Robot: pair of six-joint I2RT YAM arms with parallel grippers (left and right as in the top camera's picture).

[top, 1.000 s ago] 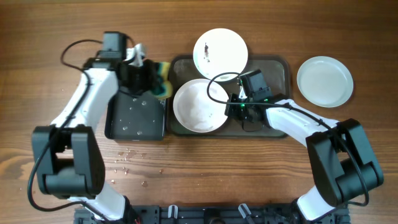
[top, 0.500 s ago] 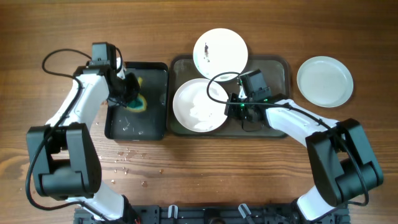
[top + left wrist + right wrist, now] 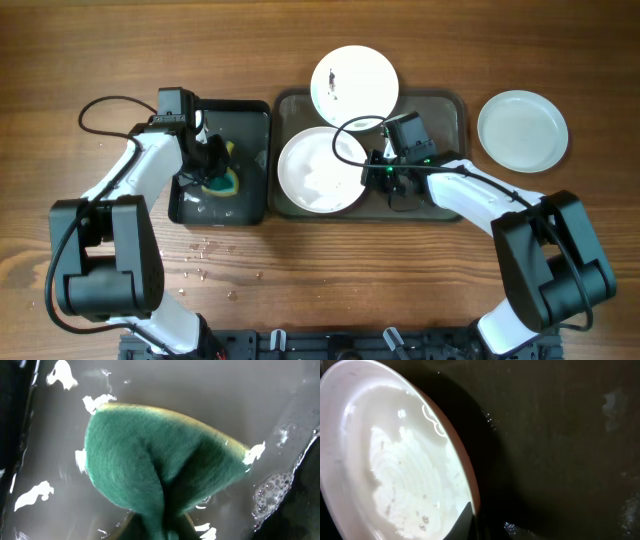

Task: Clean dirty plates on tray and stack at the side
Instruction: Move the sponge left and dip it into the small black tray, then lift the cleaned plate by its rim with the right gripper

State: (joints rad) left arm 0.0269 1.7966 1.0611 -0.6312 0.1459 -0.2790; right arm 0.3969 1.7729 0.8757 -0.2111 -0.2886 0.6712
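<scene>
**A:** How far along is the cleaning?

**B:** About a third, I judge. The third plate [image 3: 522, 130] lies alone on the bare tabletop [image 3: 400, 280] at the right of the frame, off the grey tray [image 3: 440, 110]. It looks clean, so it starts the stack. The middle plate [image 3: 315, 170] sits in the tray's left half with soapy swirls across it, so it seems mid-wash. The upper plate [image 3: 355, 80] overhangs the tray's top rim and shows a dark smear [image 3: 331, 85], so it looks untouched.

**A:** And the grippers?

**B:** The left gripper [image 3: 207, 165] is down in the black tray [image 3: 250, 130] at the left, starting to open on the green sponge [image 3: 150, 465], which is folded and wet. The right gripper [image 3: 378, 178] grips the middle plate's right rim. Its wrist view shows one fingertip over the rim; the other is hidden underneath. That edge looks slightly raised.

**A:** Is there room to move?

**B:** It is tight in the centre. The black tray stands just beside the grey tray, and the two plates there nearly touch. The sponge has to clear both low rims to reach a plate. The tray's right half is bare, and the tabletop around the third plate is open, so carrying a plate that way looks unobstructed. Water drops [image 3: 200, 250] dot the wood below the black tray.
</scene>
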